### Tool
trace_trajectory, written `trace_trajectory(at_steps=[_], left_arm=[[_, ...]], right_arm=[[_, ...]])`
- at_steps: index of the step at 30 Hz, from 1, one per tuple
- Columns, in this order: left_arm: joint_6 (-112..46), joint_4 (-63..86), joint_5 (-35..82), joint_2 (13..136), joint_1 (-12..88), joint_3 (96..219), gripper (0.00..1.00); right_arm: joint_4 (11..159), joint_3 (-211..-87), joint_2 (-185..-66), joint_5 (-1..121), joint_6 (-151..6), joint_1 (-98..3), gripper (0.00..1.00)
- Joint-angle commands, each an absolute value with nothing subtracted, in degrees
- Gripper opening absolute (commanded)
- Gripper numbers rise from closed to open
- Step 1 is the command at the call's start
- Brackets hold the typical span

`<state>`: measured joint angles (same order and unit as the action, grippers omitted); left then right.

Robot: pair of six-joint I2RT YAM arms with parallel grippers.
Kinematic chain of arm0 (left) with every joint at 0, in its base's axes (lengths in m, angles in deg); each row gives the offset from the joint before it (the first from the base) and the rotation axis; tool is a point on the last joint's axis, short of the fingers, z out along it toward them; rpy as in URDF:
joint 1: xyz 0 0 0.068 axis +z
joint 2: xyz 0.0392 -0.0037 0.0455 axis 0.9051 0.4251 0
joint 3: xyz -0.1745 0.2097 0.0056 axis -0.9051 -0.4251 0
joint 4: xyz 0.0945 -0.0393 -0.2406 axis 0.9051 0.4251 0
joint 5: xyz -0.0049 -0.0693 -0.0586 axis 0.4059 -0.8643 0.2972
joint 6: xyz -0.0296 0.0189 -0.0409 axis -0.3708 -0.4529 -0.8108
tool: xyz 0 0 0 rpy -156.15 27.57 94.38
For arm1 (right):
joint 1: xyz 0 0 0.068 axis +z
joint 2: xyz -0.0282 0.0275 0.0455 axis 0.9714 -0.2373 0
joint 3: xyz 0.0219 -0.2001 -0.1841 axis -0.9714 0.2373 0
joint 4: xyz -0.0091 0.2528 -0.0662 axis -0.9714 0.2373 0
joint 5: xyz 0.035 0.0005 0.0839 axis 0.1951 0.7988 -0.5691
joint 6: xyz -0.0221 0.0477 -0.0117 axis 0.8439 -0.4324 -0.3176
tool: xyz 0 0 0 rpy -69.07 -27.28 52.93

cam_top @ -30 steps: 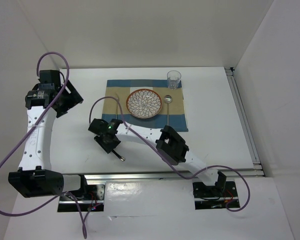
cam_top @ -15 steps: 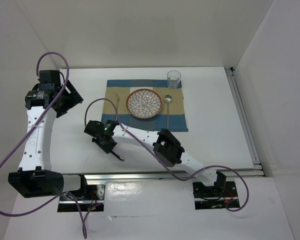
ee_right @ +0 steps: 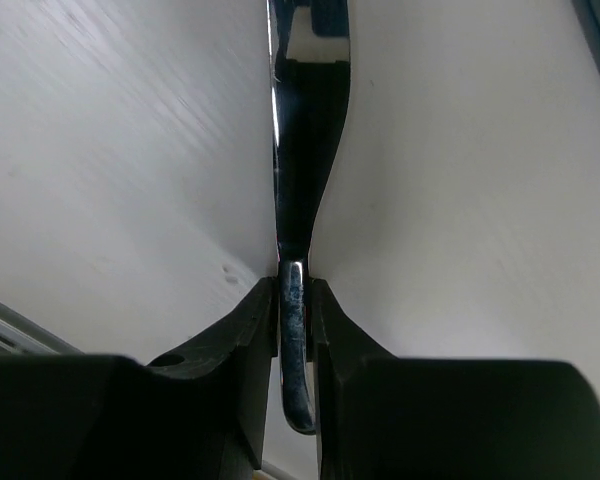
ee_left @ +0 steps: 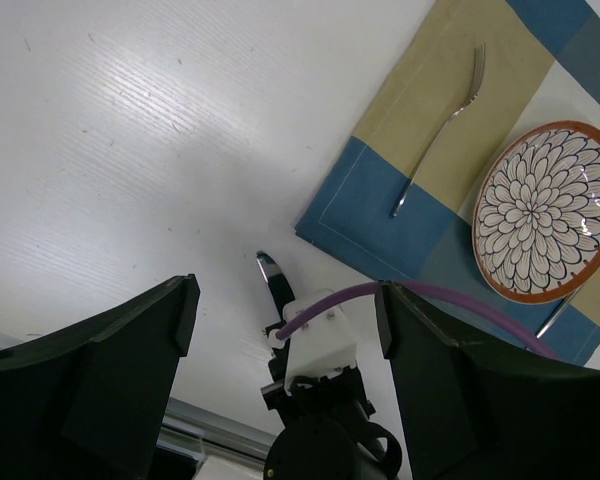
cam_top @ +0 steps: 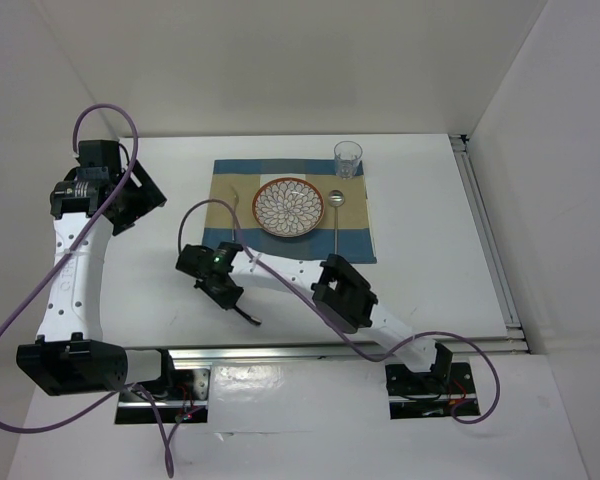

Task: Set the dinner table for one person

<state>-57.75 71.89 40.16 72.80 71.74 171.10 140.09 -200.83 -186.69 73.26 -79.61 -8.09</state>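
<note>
Worktop (cam_top: 430, 290), white and rail-edged, lies beneath the right claw (ee_right: 293, 290), which is clenched on a knife (ee_right: 305, 130), pinching the thin metal edge-on. Beyond the claw, farther from the arm bases, sits the striped placemat (cam_top: 355, 238) carrying a fork (ee_left: 440, 130), patterned plate (cam_top: 288, 207), spoon (cam_top: 336, 215) and glass (cam_top: 348, 158). Well off to its left, the left claw (ee_left: 285, 292) hangs with jaws spread wide, released.

Robot lab booth; white walls (cam_top: 300, 70); railed table (cam_top: 430, 285)
</note>
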Motion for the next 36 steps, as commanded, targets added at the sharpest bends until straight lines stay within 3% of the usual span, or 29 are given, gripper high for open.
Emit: trace_trajectory(at_steps=[1, 22, 28, 36], left_arm=[[-57.25, 71.31, 40.23, 71.11, 71.96, 171.28, 0.89], [-57.25, 71.31, 39.71, 71.64, 71.96, 171.80, 0.89], [-57.77, 71.31, 39.18, 71.64, 71.96, 171.80, 0.89], [-57.77, 71.31, 38.65, 72.17, 71.96, 172.33, 0.89]], right_arm=[[141.58, -197.11, -178.88, 75.81, -79.41, -8.50, 0.00], [138.07, -178.57, -161.38, 77.04, -75.18, -15.18, 0.00], [136.75, -171.89, -153.74, 77.65, -77.21, -23.00, 0.00], [136.75, -166.88, -149.07, 75.29, -81.07, -40.91, 0.00]])
